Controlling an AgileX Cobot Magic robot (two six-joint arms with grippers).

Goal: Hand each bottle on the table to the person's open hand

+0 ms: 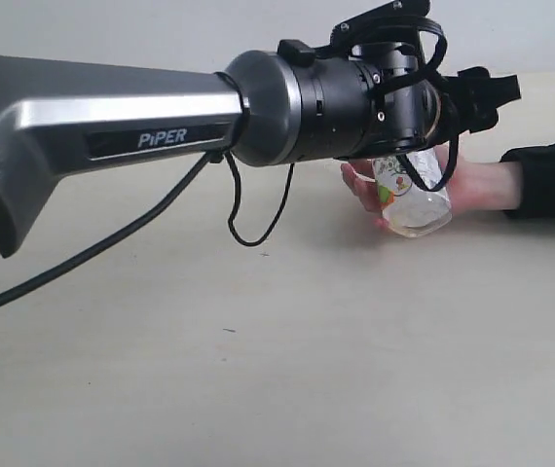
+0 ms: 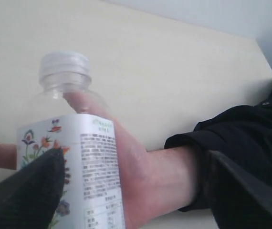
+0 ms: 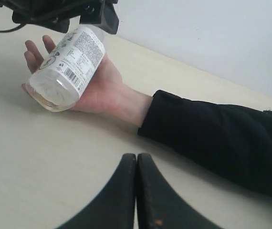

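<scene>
While the R gripper (image 3: 136, 191) hangs high over the table (image 1: 258, 389), closest to its own cam, its jaws are pressed flat together w/ nothing btwn them.

Ext. view, front to back: the L arm (image 1: 112, 126), grey w/ "PiPER" lettering, fills the foreground and reaches from the left edge across toward the right. A thin black cable (image 1: 248, 229) droops in a loop under it, clear of the table.

Further on, the L gripper (image 1: 482, 97) hovers right above the person's open hand (image 1: 477, 185). Its jaws are spread wide. One of the fingers (image 2: 31, 191) sits just beside the label; can't tell if it touches. The other is well off past the wrist, over the sleeve (image 1: 550, 175), so no pinch on anything.

The bottle (image 1: 416, 199), clear plastic w/ a white label and colourful flower print, lies on its side in the palm. Its base is toward the fingertips and its cap (image 2: 63, 67) is up under the L gripper. The thumb shows thru the clear neck on the far side. The hand is palm up w/ fingers spread, low at the table; can't tell if its back rests on it. The black sleeve runs off to the right edge.

Only this one bottle is in any view. Behind it all is a plain pale wall (image 1: 161, 29).
</scene>
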